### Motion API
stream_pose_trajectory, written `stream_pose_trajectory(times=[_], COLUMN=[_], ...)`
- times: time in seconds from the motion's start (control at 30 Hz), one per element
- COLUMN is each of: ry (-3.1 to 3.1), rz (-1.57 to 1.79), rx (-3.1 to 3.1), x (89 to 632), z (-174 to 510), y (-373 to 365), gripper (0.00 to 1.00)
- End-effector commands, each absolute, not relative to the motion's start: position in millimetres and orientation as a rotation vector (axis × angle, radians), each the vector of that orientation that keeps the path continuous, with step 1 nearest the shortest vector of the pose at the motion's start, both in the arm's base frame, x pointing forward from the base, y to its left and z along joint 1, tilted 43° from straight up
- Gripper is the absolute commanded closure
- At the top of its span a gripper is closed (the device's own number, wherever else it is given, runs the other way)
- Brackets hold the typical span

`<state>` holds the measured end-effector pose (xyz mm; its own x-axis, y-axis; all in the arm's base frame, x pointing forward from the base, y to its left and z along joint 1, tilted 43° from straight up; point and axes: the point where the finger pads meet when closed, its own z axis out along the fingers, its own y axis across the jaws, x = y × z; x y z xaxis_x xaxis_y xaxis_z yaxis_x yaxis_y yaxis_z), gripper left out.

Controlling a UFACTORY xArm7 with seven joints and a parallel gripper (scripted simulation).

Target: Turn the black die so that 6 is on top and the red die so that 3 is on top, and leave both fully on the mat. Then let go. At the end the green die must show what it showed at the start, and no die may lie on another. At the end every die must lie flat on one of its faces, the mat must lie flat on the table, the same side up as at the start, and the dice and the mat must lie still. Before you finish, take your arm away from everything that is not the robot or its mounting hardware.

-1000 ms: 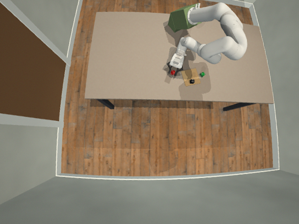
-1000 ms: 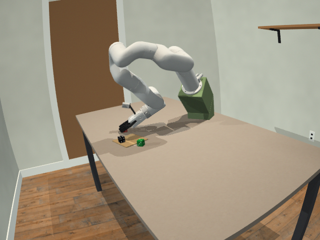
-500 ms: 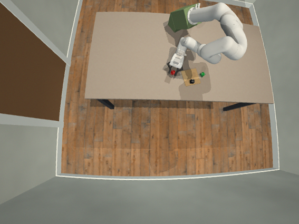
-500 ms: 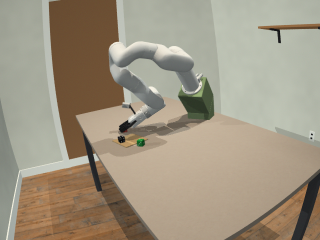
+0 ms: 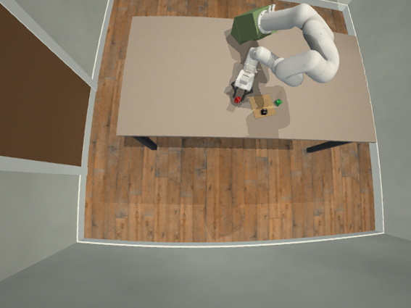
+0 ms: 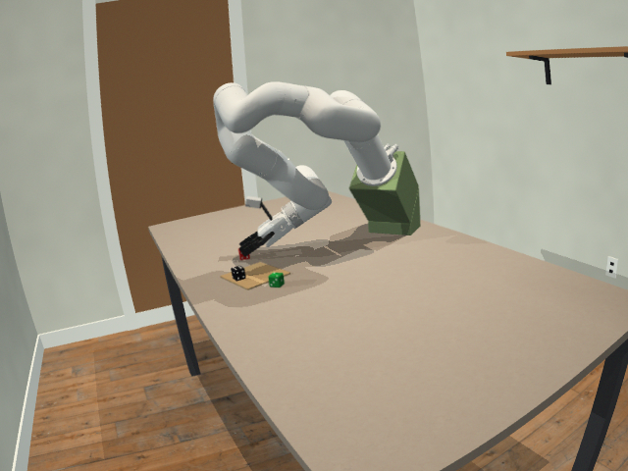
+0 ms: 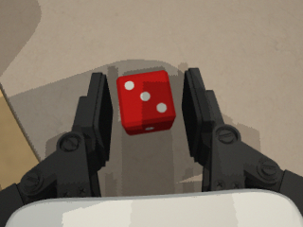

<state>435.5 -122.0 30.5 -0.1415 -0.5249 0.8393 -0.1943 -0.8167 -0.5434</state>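
Observation:
The red die (image 5: 237, 99) (image 6: 243, 258) (image 7: 146, 109) rests on the table, off the mat. In the wrist view its three-pip face is turned up toward the camera, with a sliver of a one-pip face below. My gripper (image 5: 239, 97) (image 6: 242, 251) (image 7: 146, 89) is open, tilted low over the table, with its fingers on either side of the red die and a gap at each. The black die (image 5: 264, 111) (image 6: 237, 273) sits on the tan mat (image 5: 266, 99) (image 6: 249, 284); its top number is too small to read surely. The green die (image 5: 278, 102) (image 6: 276, 280) stands beside the mat, off it.
The table's front edge (image 5: 211, 137) runs beyond the mat and dice. The arm's green base (image 5: 248, 27) (image 6: 391, 202) stands at the table's back. The mat's edge (image 7: 8, 128) shows at the left of the wrist view, close to the left finger's linkage.

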Motion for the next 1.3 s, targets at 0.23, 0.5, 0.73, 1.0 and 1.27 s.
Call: stream_pose_trajectory(times=[0.23,0.5,0.73,1.0,1.27], ry=[0.817,0.817,0.817,0.817,0.817], rz=[-2.057,-2.057,-2.057,-2.057,-2.056], rx=[-1.886,-1.886,-1.886,-1.886,-1.886], x=[409,406,393,377,374], z=[31,34,50,71,75], y=[-117,-118,-126,-135,-137], gripper=[0.53,0.53,0.53,0.53,0.53])
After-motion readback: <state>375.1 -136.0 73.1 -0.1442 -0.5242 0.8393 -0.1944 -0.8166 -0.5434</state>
